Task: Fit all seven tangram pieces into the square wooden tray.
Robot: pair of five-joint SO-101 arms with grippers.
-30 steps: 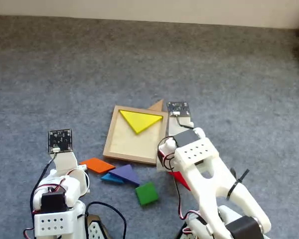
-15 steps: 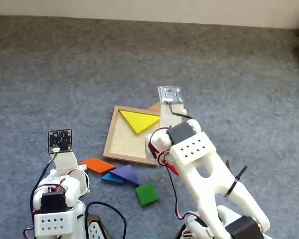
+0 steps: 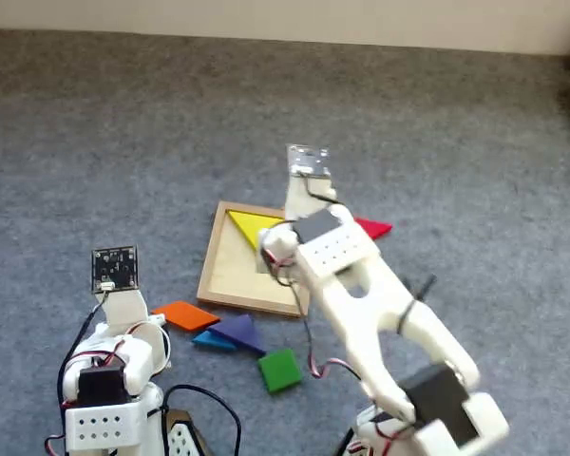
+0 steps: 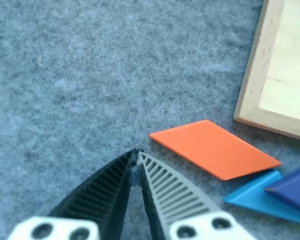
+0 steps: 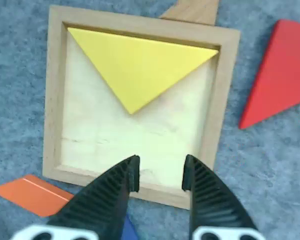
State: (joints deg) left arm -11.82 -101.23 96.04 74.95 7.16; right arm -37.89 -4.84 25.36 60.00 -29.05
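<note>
"Sizing up the pieces, how do you think they will handle?"

"Thin, stiff, flat slabs, I'd judge, light and probably smooth. There's nothing to crush, but they lie flush on the floor (image 3: pixel 123 123), so they need pinching across two opposite edges. The red triangle (image 5: pixel 282 70) lies just beside the wooden tray (image 5: pixel 221 100) on its right in the high view. I'd take it near a corner, where the span is short."

"Where is the rest?"

"The yellow triangle (image 5: pixel 140 65) sits inside the tray, its long edge along the far wall. A bare wooden triangle (image 5: pixel 194 10) pokes out behind the tray. In front lie the orange parallelogram (image 4: pixel 215 150), the blue triangle (image 4: pixel 260 197) touching the purple triangle (image 4: pixel 295 187), and the green square (image 3: pixel 281 370)."

"And the arms?"

"The right arm (image 3: pixel 361 285) is stretched over the tray. The right pincer (image 5: pixel 161 167) points down above the near rim, its jaws a narrow gap apart and holding nothing. The left arm (image 3: pixel 109 370) is folded back — the left pincer (image 4: pixel 138 157) is closed and empty, with its tips just beside the orange parallelogram."
</note>
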